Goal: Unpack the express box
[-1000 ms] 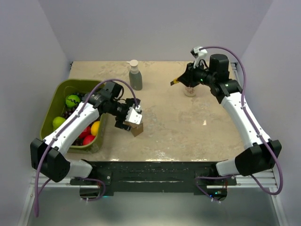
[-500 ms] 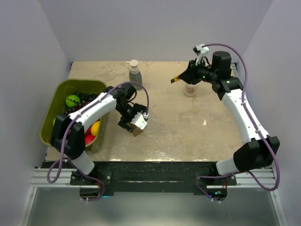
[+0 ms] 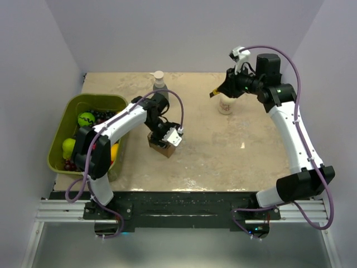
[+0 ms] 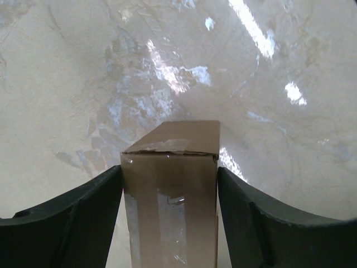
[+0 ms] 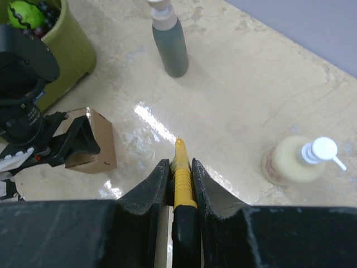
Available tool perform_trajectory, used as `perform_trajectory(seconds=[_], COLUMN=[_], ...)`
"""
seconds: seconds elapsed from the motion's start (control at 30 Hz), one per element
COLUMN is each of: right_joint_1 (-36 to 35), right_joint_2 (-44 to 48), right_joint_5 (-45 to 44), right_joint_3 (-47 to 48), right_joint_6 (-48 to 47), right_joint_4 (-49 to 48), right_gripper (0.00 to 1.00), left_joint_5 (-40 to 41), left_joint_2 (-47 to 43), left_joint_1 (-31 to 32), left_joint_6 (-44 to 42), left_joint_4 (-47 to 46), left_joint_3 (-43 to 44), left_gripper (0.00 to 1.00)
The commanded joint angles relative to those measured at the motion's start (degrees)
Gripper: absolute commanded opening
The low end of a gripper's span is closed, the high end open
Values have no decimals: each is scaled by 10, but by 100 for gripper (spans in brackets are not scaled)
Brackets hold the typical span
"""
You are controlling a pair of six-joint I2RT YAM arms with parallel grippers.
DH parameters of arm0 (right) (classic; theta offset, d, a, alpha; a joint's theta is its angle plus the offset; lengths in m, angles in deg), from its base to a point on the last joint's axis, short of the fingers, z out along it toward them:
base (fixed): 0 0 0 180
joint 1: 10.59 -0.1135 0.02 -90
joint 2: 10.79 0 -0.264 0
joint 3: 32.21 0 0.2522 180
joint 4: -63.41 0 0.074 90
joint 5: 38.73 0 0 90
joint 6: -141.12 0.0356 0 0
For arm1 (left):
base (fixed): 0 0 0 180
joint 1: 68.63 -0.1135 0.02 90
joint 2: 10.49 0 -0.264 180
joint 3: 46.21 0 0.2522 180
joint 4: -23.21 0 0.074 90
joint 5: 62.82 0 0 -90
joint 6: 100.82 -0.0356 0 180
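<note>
The express box (image 3: 160, 147), a small brown taped carton, stands on the table at centre left. In the left wrist view the box (image 4: 170, 190) sits between both black fingers, which are closing on its sides. My left gripper (image 3: 165, 139) is closing on it. My right gripper (image 3: 222, 91) hangs above the far right of the table, shut on a yellow and black utility knife (image 5: 182, 167) with its tip pointing left. The right wrist view also shows the box (image 5: 95, 142) and the left gripper (image 5: 64, 144) at lower left, well apart from the knife.
A green plastic bin (image 3: 95, 99) with balls and fruit stands at the left edge. A grey-green pump bottle (image 3: 160, 89) stands at the back centre. A cream pump bottle (image 3: 226, 104) stands under the right gripper.
My left arm has swung its elbow in and turned its wrist, lowering the gripper around the box. My right gripper has drawn a little right and back with the knife.
</note>
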Motion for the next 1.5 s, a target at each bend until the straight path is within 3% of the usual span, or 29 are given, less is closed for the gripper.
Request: perform_trajectory(seconds=[0.0,0.17,0.3,0.37,0.6,0.7,0.73,0.9,1.13,1.27,1.47], right_joint_1=[7,12,21,28,42,42,43,44,45,45,44], right_joint_2=[12,12,4,-5,-26,-31,-33,-39,-40,-30,-10], right_joint_5=[-34,-25,-6,11,70,70,70,69,62,61,59], right_joint_3=[20,3,-4,-5,-19,-21,-21,-32,-49,-64,-90], right_joint_6=[-21,-25,-29,-18,1,6,8,23,12,23,21], right_joint_4=[51,53,44,37,11,3,3,-15,-23,-34,-42], right_gripper=[0,0,0,0,0,0,0,0,0,0,0], left_joint_5=[-100,-140,-175,-194,-301,-321,-319,-226,-109,-86,-109], left_joint_2=[49,132,222,247,274,279,273,167,101,30,14], left_joint_1=[7,7,6,4,-8,-18,-20,-29,-44,-42,-32], left_joint_6=[136,267,299,355,488,549,562,685,757,730,545], left_joint_4=[-18,-19,46,46,-20,-50,-65,-336,-474,-518,-359], left_joint_3=[76,162,275,302,303,302,293,146,106,58,74], left_gripper=[71,60,59,57,57,62,70,83,89,100,100])
